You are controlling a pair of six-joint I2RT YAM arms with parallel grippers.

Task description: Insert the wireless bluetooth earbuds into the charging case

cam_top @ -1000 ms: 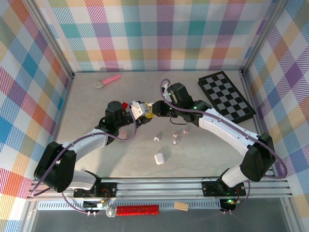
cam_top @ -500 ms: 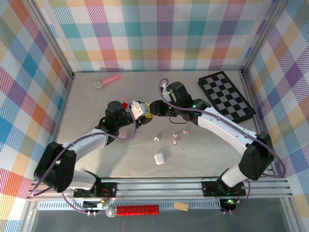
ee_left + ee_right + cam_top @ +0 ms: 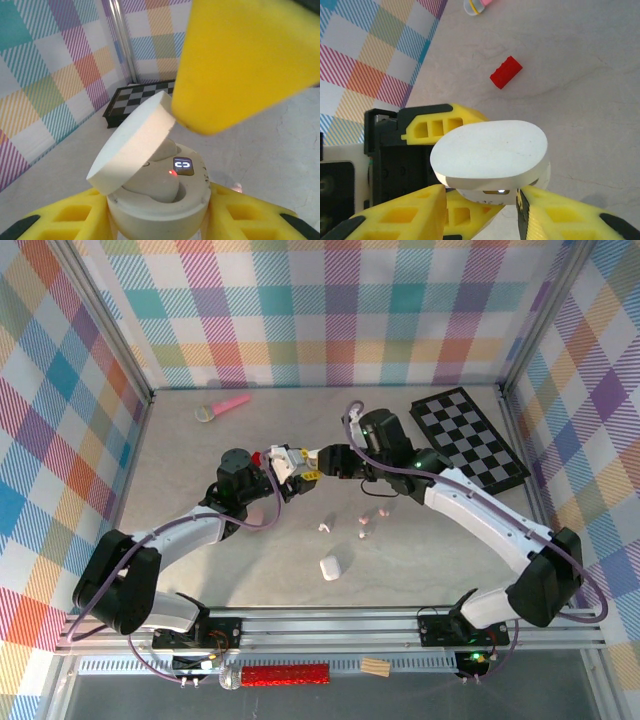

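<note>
Right fingers (image 3: 395, 215) have spread apart and drawn back a little from the charging case (image 3: 159, 200), whose lid (image 3: 132, 142) stands open. I see my left fingers (image 3: 65, 220) clamping its base. Loose earbuds (image 3: 325, 528) lie on the tabletop (image 3: 200, 470), apart from it.

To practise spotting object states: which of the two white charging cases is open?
The white charging case held in the left gripper: its lid stands raised. The other white case lies closed on the table.
</note>
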